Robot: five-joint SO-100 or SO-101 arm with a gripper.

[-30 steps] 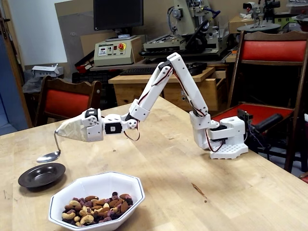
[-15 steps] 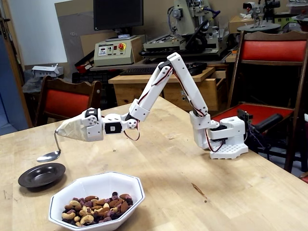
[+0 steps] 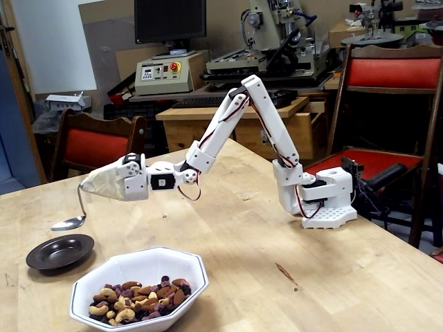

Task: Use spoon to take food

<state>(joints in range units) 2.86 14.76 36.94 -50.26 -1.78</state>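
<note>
one white arm [image 3: 242,117] with one tape-wrapped claw [image 3: 90,183], one spoon [image 3: 69,220], one dark saucer [image 3: 60,251] and one white octagonal bowl [image 3: 142,277] on one table [image 3: 277,242]. the food [image 3: 136,301] in the bowl is too many pieces to count. behind the table, toward 12 o'clock, two red chairs, one at [image 3: 93,146] and one at [image 3: 391,72].

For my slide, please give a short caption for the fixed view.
Gripper holds the spoon above a dark saucer, beside the white bowl of food.
</note>
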